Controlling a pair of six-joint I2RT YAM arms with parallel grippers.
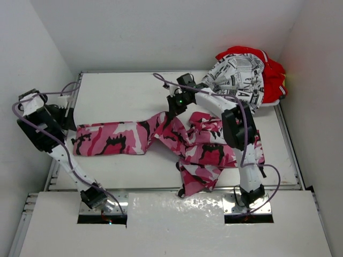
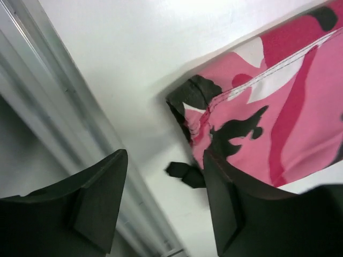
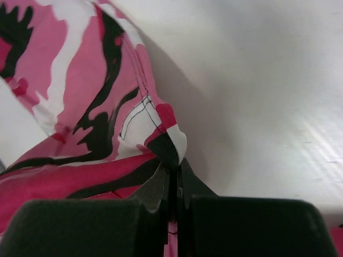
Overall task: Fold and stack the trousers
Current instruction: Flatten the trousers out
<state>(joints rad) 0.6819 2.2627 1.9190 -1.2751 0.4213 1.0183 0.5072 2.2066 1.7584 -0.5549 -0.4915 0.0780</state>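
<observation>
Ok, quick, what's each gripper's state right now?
The left gripper is open and empty, by the hem of the camouflage trousers.
The right gripper is shut on a fold of the camouflage trousers.

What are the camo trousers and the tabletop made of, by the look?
The camo trousers: woven cloth, matte, probably cotton twill; stitched seams and soft folds show. The tabletop: hard, smooth white sheet with faint sheen, maybe painted or laminated.

My white table [image 1: 123,96] carries the camouflage trousers [image 1: 161,135], one leg laid flat toward my left, the rest bunched mid-right. At its far right corner the newsprint trousers [image 1: 238,77] and the red trousers [image 1: 276,80] lie heaped together.
</observation>
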